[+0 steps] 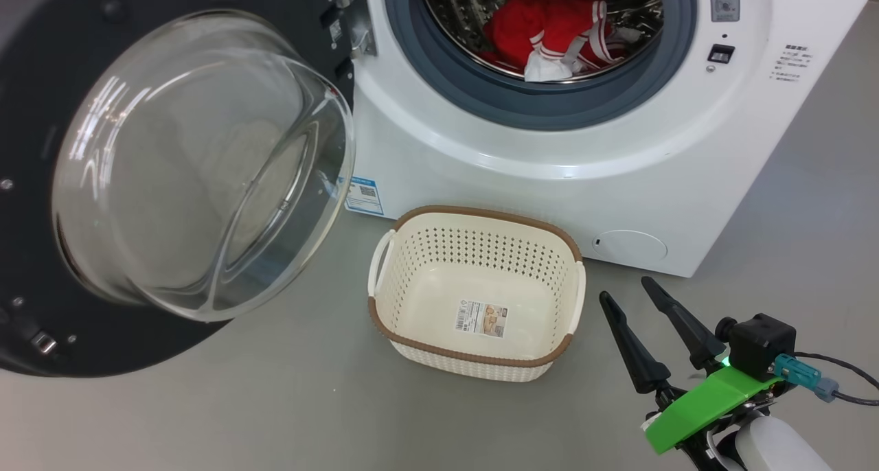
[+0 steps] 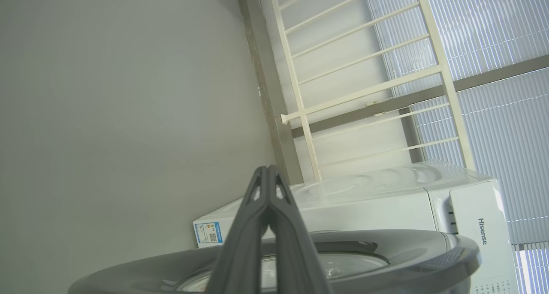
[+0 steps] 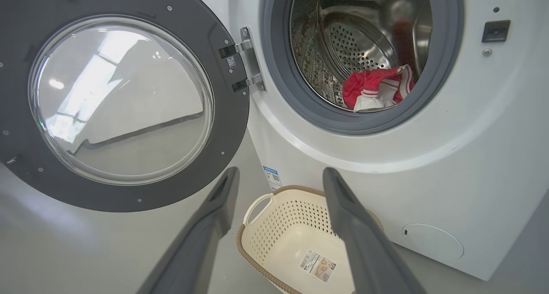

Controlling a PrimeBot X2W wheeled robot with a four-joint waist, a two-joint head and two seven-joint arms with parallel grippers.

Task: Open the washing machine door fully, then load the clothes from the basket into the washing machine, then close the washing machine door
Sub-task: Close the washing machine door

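On the grey floor (image 1: 206, 416) at centre the basket (image 1: 481, 213) stands empty because the clothes (image 1: 549, 28) lie in the drum (image 1: 467, 4) above, so the right gripper (image 1: 625, 288) at lower right gapes empty, the left gripper (image 2: 268, 169) is pinched on nothing, and only the door (image 1: 41, 79) at left waits closing.

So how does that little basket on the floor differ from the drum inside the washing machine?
The basket is cream plastic with a brown rim; the drum is shiny steel. The basket is empty but for a label sticker, while the drum holds the red and white clothes. The basket opens upward; the drum opens toward the front of the washing machine. Both have walls full of small holes.
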